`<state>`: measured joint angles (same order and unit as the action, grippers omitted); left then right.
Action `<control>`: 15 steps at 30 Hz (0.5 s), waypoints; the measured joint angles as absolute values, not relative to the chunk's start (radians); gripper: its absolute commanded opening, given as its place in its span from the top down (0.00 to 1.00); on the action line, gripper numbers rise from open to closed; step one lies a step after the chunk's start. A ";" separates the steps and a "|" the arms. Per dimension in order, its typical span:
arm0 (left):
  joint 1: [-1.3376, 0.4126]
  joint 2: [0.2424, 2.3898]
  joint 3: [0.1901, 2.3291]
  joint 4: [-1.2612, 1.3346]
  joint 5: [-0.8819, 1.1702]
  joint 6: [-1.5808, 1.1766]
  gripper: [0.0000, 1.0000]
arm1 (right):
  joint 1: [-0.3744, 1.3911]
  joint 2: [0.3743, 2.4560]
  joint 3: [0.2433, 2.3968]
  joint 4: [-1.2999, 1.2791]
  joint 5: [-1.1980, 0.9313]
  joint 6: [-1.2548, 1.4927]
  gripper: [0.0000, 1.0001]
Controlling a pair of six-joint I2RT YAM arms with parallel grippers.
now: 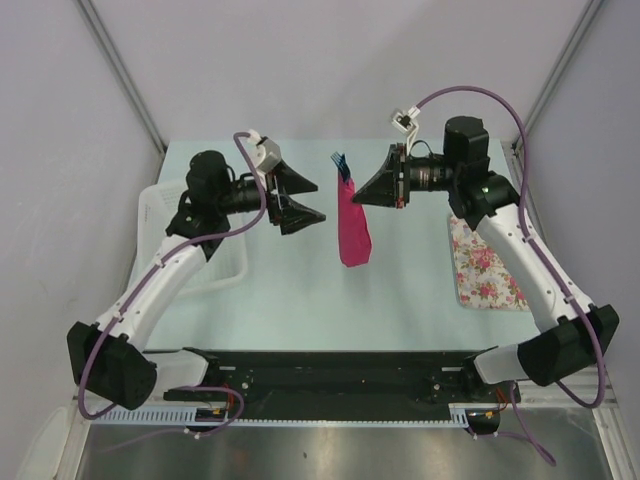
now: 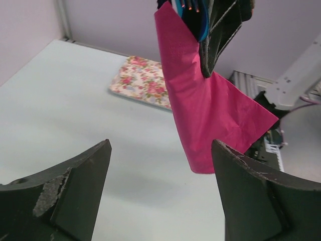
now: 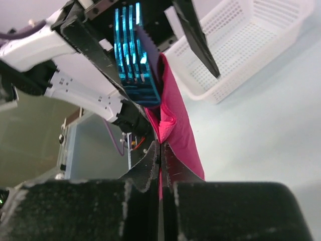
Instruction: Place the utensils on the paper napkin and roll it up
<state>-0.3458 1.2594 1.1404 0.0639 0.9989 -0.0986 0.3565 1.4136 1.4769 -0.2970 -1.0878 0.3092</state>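
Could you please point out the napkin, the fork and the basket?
Napkin (image 1: 352, 235), top view, middle of the sheet.
Fork (image 3: 131, 55), right wrist view, its tines.
Basket (image 3: 251, 63), right wrist view, near wall.

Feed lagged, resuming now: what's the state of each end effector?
Left end effector: open, holding nothing.
Right end effector: closed on the paper napkin, utensils poking out.

Both arms raised and bent inward, left pincer (image 1: 318, 202) spread wide, facing the right pincer (image 1: 356, 197), clamped tight on the paper napkin (image 1: 353, 238)
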 measured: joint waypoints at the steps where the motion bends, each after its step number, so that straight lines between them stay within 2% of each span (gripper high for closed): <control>1: -0.362 1.252 1.140 0.065 1.006 -0.103 0.16 | 0.373 1.398 1.483 -0.318 -1.087 0.287 1.00; 15: -0.524 1.164 1.070 0.194 1.084 -0.233 0.33 | 0.522 1.299 1.515 -0.499 -1.000 0.111 1.00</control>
<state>-0.5240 1.1645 1.0698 0.1936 1.0840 -0.2333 0.5224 1.2991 1.5154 -0.4992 -1.0000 0.1108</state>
